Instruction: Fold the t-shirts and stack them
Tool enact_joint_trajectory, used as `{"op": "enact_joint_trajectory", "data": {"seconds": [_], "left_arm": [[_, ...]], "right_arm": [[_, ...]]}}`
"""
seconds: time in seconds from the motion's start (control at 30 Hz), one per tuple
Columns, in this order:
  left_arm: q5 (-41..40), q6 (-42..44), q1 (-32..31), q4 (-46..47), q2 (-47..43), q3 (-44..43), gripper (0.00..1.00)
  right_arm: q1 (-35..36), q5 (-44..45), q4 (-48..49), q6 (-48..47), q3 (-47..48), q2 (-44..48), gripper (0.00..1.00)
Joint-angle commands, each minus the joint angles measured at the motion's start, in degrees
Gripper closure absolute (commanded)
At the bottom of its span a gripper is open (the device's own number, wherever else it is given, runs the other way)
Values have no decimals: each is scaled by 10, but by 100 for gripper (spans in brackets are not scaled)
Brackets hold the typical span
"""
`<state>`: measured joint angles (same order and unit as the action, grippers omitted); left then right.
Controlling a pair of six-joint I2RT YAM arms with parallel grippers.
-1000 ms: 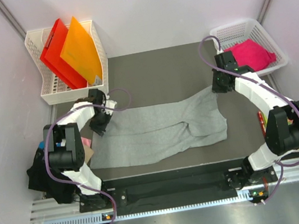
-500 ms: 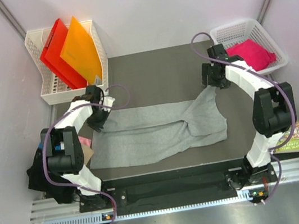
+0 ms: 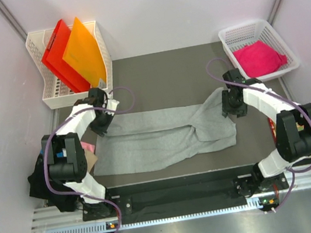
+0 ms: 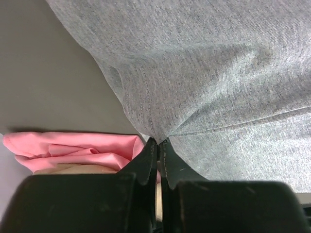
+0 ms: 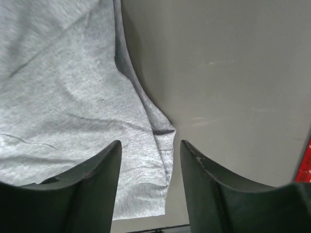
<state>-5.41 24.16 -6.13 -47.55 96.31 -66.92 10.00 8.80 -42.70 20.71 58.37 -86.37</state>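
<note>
A large light grey t-shirt (image 3: 159, 136) lies spread and rumpled on the dark mat (image 3: 160, 74). My left gripper (image 3: 102, 125) is shut on its far left edge; in the left wrist view the jaws (image 4: 159, 143) pinch a fold of the grey cloth (image 4: 218, 73). My right gripper (image 3: 231, 107) hovers open over the shirt's right edge; in the right wrist view a hemmed edge of the grey shirt (image 5: 73, 111) lies between the spread fingers of the gripper (image 5: 150, 150), untouched. A bright pink t-shirt (image 3: 260, 57) sits in the white basket (image 3: 234, 36). A black t-shirt (image 3: 39, 185) lies by the left arm's base.
A white rack (image 3: 52, 100) at the back left holds a red folder (image 3: 58, 55) and an orange folder (image 3: 83, 51). Pale pink cloth (image 4: 73, 150) lies off the mat's left edge beside the left gripper. Something red (image 5: 305, 167) shows at the right wrist view's edge.
The right gripper opened and let go of the grey shirt's right corner, then came down and forward over the shirt's right edge. The left gripper kept its hold.
</note>
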Motion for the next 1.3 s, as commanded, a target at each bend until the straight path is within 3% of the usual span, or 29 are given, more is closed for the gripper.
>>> {"op": "enact_joint_trajectory", "data": {"seconds": [0.0,0.5,1.27], "left_arm": [[-5,6,3,-17,-12,-33,100],[-7,0,3,-22,-22,-23,100],[-8,0,3,-27,-35,-23,100]], "right_arm": [[3,-17,39,7,-6,2,53],[2,-46,79,4,15,-72,70],[-2,-5,38,6,-1,-49,74]]}}
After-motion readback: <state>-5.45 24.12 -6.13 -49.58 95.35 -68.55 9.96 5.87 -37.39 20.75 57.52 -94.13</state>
